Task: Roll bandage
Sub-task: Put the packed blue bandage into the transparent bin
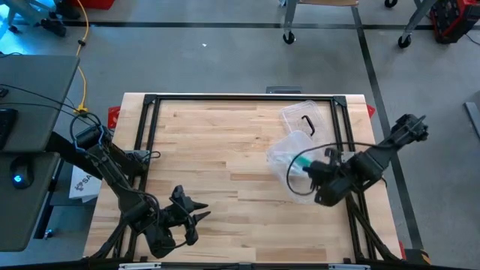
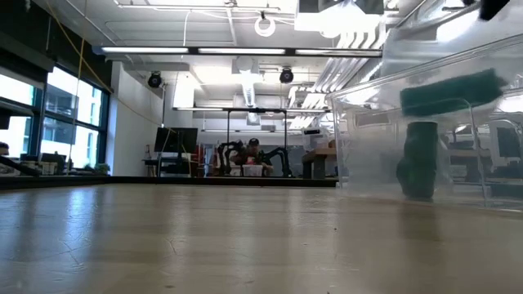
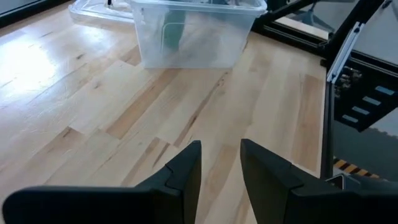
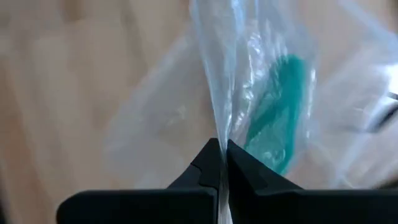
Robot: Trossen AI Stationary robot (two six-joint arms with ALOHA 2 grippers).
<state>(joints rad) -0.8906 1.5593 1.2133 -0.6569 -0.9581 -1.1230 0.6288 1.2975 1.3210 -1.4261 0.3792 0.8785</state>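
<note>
Right tool (image 4: pixel 222 155) pinching clear bag (image 4: pixel 217 81), green bandage (image 4: pixel 277 112) inside, lid (image 1: pixel 306 117) beside

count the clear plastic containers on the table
1: a clear bin at the table's right side, its lid lying flat just beyond it. The right pincer pinches a clear bag holding the green bandage. Nothing else shows.
</note>
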